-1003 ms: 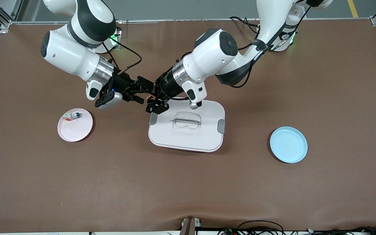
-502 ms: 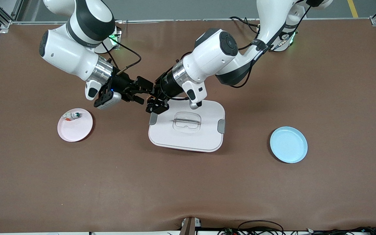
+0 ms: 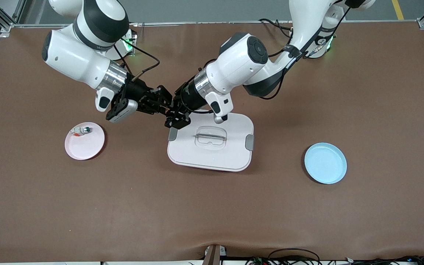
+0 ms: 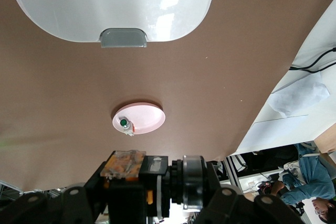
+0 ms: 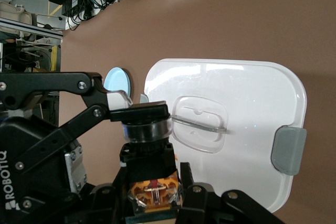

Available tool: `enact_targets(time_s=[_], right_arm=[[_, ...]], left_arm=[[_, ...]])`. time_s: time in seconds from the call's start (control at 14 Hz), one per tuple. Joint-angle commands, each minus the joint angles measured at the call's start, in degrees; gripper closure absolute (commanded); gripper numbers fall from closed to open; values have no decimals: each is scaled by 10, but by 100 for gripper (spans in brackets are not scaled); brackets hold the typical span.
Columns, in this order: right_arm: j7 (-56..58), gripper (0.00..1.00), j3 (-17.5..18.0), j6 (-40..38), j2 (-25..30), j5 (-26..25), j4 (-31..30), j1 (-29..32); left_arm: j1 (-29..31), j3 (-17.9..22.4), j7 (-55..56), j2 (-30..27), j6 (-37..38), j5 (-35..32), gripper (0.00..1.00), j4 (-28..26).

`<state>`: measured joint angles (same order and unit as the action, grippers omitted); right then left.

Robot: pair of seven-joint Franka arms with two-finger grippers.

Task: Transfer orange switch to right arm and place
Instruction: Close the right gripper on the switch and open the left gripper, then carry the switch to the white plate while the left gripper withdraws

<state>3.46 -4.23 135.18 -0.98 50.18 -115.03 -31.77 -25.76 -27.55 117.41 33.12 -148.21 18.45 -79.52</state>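
Right wrist view puts the orange switch [image 5: 149,129] between both my pincers at once: my right gripper [image 3: 159,104] has just clamped onto it, while my left gripper [image 3: 170,110] keeps its fingers squeezed on the same piece. Both meet tip to tip in the air, over bare table just off the corner of the white lidded box [image 3: 234,154]. Toward my left arm's end sits the pink plate [image 3: 87,149], carrying a small white-and-green piece [image 3: 80,130]. Well away, toward my right arm's end, lies the blue plate [image 3: 325,163].
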Motion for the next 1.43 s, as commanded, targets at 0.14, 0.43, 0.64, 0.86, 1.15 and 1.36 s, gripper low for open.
enact_targets(time_s=[0.14, 0.43, 0.64, 0.86, 1.15, 1.36], right_arm=[[19, 100, -4, -4, 0, 7, -4, -1], [26, 100, -5, -17, 0, 6, -3, 2], [125, 100, -7, -20, -2, -7, 1, 8], [308, 100, -9, -58, -18, -28, 1, 58], [349, 100, -8, -106, -21, -205, 0, 108], [387, 100, -9, -148, -21, -285, 1, 130]], left_arm=[[-4, 5, 15, -4, -2, -17, 71, 5], [0, 5, 3, -5, -2, -22, 0, 5], [6, 5, -11, -9, -1, -21, 0, 3], [20, 5, -24, -23, 30, -21, 0, -2], [53, -1, -140, -49, 145, -20, 0, -2], [87, -1, -262, -78, 270, -20, 0, -1]])
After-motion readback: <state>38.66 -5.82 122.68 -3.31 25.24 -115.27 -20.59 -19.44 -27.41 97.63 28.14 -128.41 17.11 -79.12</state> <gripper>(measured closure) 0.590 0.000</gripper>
